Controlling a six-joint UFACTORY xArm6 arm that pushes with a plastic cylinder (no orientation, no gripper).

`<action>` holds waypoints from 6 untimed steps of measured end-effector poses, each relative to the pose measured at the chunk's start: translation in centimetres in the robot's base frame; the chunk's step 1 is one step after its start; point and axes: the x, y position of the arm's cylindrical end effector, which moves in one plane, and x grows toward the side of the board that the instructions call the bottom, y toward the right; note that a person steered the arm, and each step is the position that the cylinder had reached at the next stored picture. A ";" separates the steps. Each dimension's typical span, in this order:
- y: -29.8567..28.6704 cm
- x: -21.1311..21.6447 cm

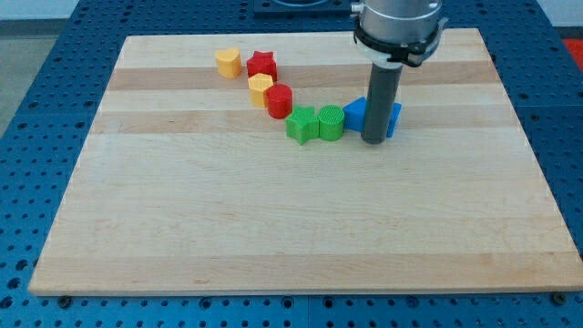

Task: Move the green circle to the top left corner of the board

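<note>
The green circle point(331, 122) sits near the board's middle, a little toward the view's top. A green star point(301, 125) touches it on the left. A blue block point(356, 114) touches it on the right. My tip point(374, 140) rests on the board just right of the green circle, in front of the blue blocks. A second blue block point(393, 117) shows right of the rod, partly hidden. The board's top left corner point(130, 42) lies far to the view's left.
A red circle point(279, 99), a yellow block point(260, 88), a red star point(262, 65) and a yellow heart point(229, 62) form a chain running up and left from the green star. The wooden board point(273, 228) lies on a blue perforated table.
</note>
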 end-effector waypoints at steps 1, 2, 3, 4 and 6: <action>0.0 -0.6; -1.3 -1.5; -4.1 -1.5; -6.9 -1.2; -13.5 -1.2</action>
